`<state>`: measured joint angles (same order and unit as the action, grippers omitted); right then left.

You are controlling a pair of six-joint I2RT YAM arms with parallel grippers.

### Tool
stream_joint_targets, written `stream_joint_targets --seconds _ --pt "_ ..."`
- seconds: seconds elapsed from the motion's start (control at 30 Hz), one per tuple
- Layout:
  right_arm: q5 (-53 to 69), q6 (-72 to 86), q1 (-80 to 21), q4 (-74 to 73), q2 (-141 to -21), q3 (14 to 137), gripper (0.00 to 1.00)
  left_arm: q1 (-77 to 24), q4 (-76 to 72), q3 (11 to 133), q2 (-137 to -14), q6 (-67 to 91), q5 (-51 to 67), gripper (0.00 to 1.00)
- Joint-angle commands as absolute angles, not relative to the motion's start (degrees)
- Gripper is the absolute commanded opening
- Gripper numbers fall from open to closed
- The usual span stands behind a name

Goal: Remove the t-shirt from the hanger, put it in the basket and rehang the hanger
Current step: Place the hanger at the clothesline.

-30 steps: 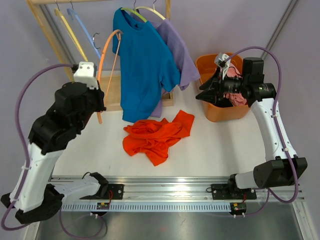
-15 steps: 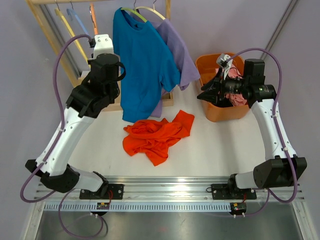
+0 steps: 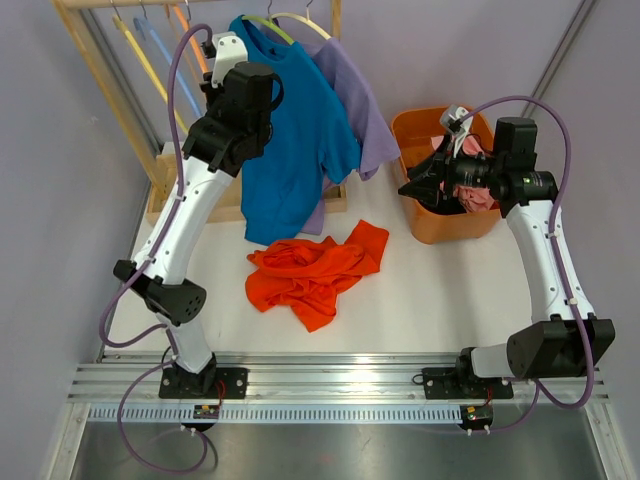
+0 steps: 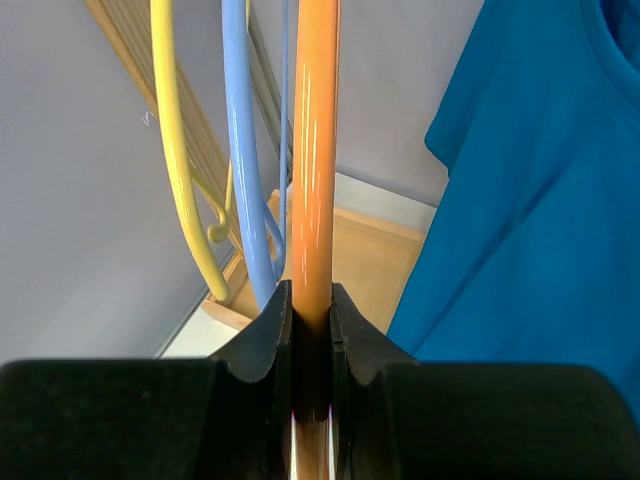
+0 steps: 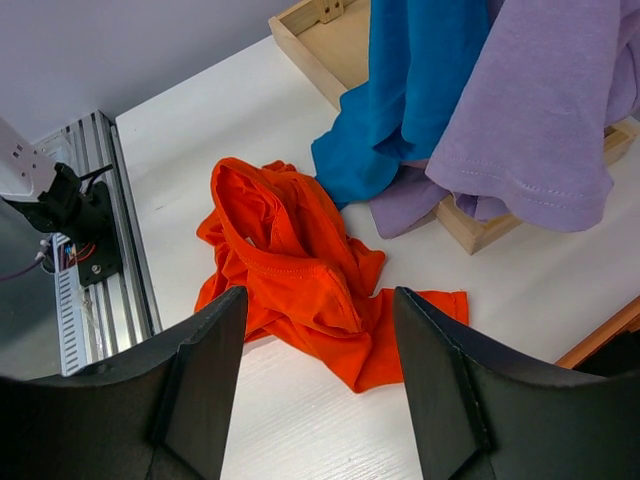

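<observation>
The orange t-shirt lies crumpled on the white table, off any hanger; it also shows in the right wrist view. My left gripper is shut on the bare orange hanger, held up at the wooden rack. In the top view the left gripper is beside the hanger near the rail. A blue t-shirt and a purple t-shirt hang on the rack. My right gripper is open and empty above the orange bin's edge.
A yellow hanger and a light blue hanger hang bare left of the orange one. The orange bin holds pink cloth at the right. The rack's wooden base lies under the hanging shirts. Metal rails run along the near edge.
My left arm has swung the orange hanger from beside the rack to the rail at the back. The right arm has barely moved.
</observation>
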<state>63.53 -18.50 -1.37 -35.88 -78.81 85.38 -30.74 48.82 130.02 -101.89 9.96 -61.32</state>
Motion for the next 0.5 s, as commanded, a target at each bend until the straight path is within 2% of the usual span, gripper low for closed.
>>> stream_joint_targets --seconds 0.0,0.47 --pt "63.81 -17.32 -0.88 -33.57 -76.82 85.34 0.67 -29.01 45.88 135.61 -103.27 11.51 -64.95 0.0" --pt "64.42 -17.14 -0.44 -33.22 -76.03 83.76 0.67 -23.39 40.78 141.06 -110.38 8.44 -59.94 0.0"
